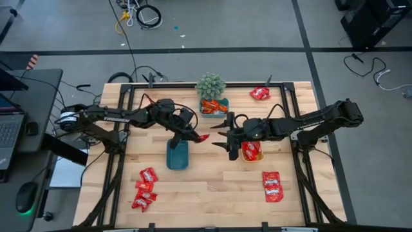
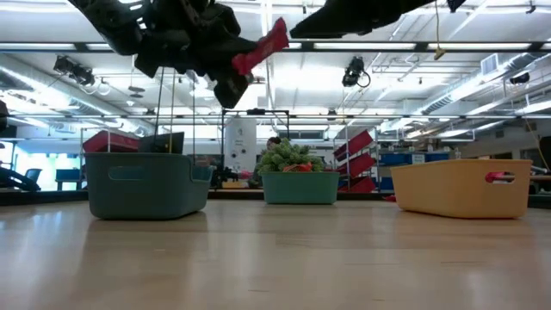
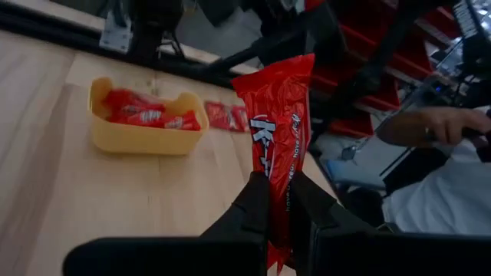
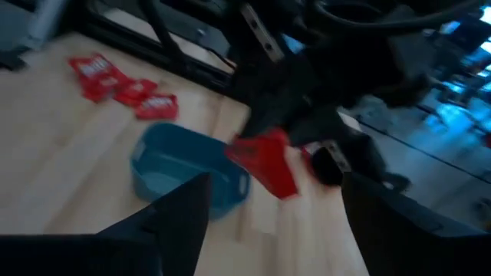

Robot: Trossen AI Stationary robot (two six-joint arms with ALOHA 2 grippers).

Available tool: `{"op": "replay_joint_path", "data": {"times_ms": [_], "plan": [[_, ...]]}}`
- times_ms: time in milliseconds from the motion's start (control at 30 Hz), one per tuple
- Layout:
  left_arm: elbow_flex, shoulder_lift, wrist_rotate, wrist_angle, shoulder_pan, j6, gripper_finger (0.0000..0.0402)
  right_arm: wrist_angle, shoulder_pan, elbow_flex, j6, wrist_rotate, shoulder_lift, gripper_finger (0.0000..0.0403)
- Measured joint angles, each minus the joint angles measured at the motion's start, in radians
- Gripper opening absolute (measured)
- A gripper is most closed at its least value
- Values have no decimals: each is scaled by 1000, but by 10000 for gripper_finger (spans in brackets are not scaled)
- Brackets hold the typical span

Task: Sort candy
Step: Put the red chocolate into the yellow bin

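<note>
My work surface was a light wooden table (image 1: 212,187) in a black frame. Directly on it stood a dark teal tray (image 1: 177,155) near the middle, a lighter teal tray (image 1: 213,109) toward the back edge and a yellow tray (image 1: 251,154) to the right. Loose red candy packets lay front left (image 1: 145,189), front right (image 1: 271,186) and back right (image 1: 260,93).

we see a glossy red foil-like candy wrapper (image 3: 280,130) pinched in the left gripper (image 3: 278,201) with matt dark fingers, a smooth pale wooden table (image 1: 212,193), and matt plastic-looking yellow tray (image 3: 142,138) and blue tray (image 4: 184,172).
</note>
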Motion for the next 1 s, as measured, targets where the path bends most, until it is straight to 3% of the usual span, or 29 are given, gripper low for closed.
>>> {"op": "replay_joint_path", "data": {"times_ms": [333, 667, 867, 1000], "plan": [[71, 78, 47, 2, -7, -5, 19, 29, -43, 0, 48, -201, 3, 184], [146, 144, 93, 1, -13, 1, 20, -6, -47, 0, 64, -205, 3, 102], [145, 141, 93, 0, -13, -1, 30, -10, -47, 0, 56, -209, 3, 27], [145, 139, 93, 1, -13, 2, 47, -6, -45, 0, 47, -192, 3, 20]]}}
